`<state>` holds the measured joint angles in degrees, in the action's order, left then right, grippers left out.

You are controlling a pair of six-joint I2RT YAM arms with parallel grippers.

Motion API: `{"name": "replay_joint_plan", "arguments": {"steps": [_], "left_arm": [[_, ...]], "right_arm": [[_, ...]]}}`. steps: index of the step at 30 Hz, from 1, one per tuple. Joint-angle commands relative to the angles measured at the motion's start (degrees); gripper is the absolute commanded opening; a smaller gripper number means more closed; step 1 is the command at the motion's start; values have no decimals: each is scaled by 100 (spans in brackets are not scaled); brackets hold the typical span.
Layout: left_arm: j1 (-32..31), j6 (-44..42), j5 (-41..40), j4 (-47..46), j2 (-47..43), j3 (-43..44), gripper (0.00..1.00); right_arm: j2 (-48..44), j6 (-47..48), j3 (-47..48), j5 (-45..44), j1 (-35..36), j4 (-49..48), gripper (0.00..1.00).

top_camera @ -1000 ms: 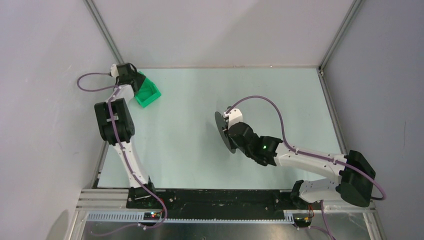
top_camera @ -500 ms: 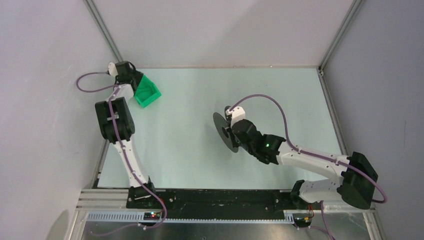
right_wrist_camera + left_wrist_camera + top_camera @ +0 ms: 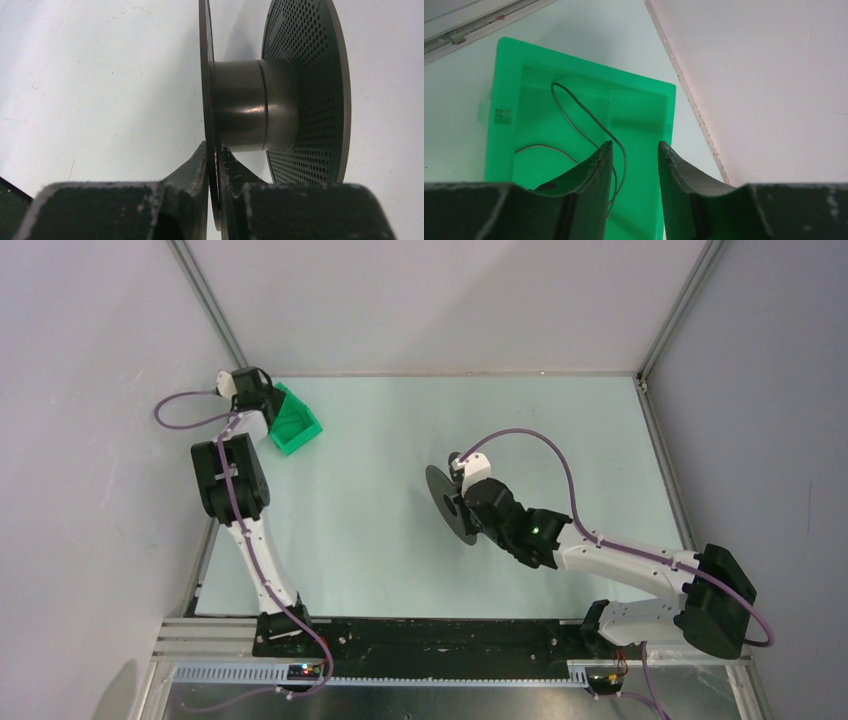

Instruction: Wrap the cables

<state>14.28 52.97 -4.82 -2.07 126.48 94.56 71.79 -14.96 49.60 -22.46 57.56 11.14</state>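
— Cable [image 3: 594, 120]: thin black wire, loose curls in green bin [image 3: 504, 75], directly below left gripper [image 3: 635, 146]; strand runs from far-left toward the near side, between the fingers [image 3: 594, 170]
— Jaws?
— Left parted narrowly, empty. Right gripper [image 3: 213, 150] clamped on one flange of perforated spool [image 3: 250, 105], well apart from bin
— Nearer arm?
— Left, by far; probably a straight drop onto the strand

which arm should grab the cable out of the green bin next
Left. The left pincer, open, hangs over the green bin holding the cable; the right pincer is clamped on the spool flange mid-table.
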Motion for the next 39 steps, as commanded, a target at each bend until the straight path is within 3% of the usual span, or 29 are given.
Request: {"name": "replay_joint_plan", "arguments": {"steps": [1,10,21,23,31,39], "left_arm": [[76,62,-210,-145,-52,-20,43],[72,-12,-317,-145,-275,-277,44],[80,-28,-100,-145,308,253,41],[81,-28,-81,-152,331,255,38],[84,-163,-33,-180,169,318,1],[76,-352,112,-174,-669,90,0]], "right_arm": [[-55,-33,-12,-63,-36,-160,13],[-18,-20,-12,-35,-44,-200,13],[-23,25,-12,-46,-44,-215,13],[-26,34,-12,-66,-48,-205,13],[-14,10,-12,-47,-63,-196,13],[-74,-19,-4,51,-56,-209,13]]}}
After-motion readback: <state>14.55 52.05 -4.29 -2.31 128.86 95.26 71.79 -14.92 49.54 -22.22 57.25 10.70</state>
